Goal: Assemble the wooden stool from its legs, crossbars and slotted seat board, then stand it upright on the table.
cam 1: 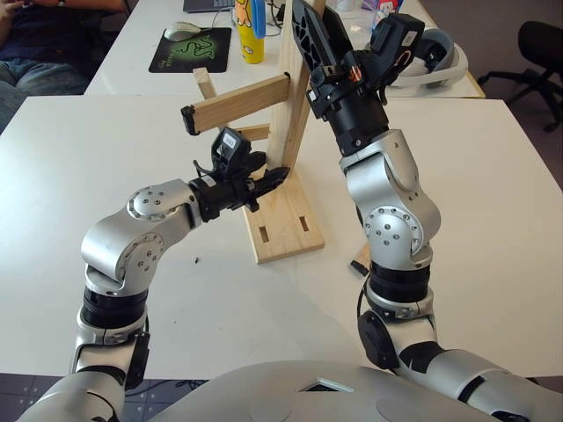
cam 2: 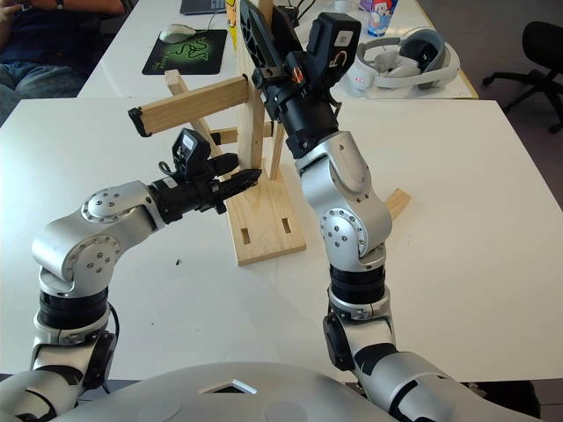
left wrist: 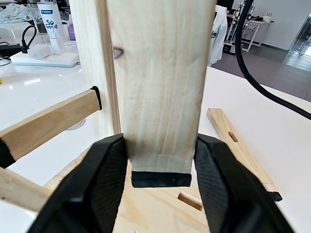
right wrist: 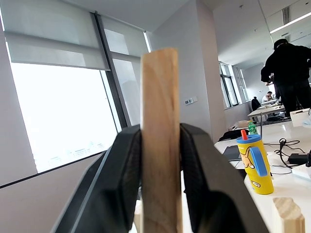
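Observation:
The slotted seat board [cam 1: 286, 230] lies flat on the white table [cam 1: 493, 220]. A wooden leg [cam 1: 296, 114] rises from it, and its black-capped foot [left wrist: 161, 178] hangs just above the board near a slot [left wrist: 189, 200]. My left gripper [cam 1: 274, 176] is shut on the leg's lower part, with its fingers [left wrist: 104, 179] pressed against both sides. My right gripper [cam 1: 305, 37] is shut on the leg's top end [right wrist: 159, 145]. A crossbar [cam 1: 242, 101] with a black end cap juts out to the left, and a second leg [cam 1: 205, 83] stands behind it.
A loose slotted wooden piece [cam 2: 396, 204] lies on the table beside my right arm. On the table behind are a yellow bottle [cam 1: 250, 31], a black mouse pad [cam 1: 191, 48] and a white headset [cam 2: 409, 54]. There is bare table surface on both sides of the board.

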Controlling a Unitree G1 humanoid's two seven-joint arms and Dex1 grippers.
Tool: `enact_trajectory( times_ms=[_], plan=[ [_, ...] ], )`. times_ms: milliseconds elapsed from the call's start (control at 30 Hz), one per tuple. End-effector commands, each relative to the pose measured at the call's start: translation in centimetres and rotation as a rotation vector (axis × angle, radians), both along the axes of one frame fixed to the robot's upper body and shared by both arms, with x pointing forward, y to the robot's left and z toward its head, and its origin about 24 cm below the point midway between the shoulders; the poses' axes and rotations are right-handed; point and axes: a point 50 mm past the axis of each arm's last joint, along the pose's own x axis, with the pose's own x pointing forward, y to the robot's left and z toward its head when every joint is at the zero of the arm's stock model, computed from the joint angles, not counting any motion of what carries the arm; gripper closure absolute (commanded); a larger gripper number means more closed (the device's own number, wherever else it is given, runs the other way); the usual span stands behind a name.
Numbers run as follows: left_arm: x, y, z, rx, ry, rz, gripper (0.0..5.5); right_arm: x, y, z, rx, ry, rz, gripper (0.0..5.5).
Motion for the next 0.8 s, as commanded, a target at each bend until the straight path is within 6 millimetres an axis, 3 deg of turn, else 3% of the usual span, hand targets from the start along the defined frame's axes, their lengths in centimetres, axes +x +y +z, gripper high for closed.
enact_trajectory(
  times_ms=[33, 300, 400, 600, 700, 800],
  plan=[
    [0.3, 0.1, 0.3, -0.006, -0.014, 0.018, 3.48, -0.2, 0.0, 0.0, -0.006, -0.006, -0.003, 4.44],
    [0.6, 0.5, 0.4, -0.006, -0.025, 0.041, 3.48, 0.4, -0.4, -1.1, -0.026, 0.127, 0.076, 4.44],
    [0.7, 0.7, 0.3, 0.000, -0.030, 0.048, 3.48, 0.7, -1.5, -0.8, -0.066, 0.128, 0.127, 4.44],
    [0.8, 0.8, 0.1, 0.010, -0.034, 0.057, 3.48, 1.2, -3.2, 0.0, -0.138, 0.130, 0.233, 3.43],
    [0.7, 0.9, 0.0, 0.012, -0.033, 0.046, 3.48, 1.3, -4.6, 0.8, -0.131, 0.126, 0.324, 3.23],
    [0.2, 0.7, 0.2, -0.036, -0.007, -0.025, 3.48, 1.9, -7.7, 1.8, -0.057, 0.152, 0.524, 3.23]
  ],
)
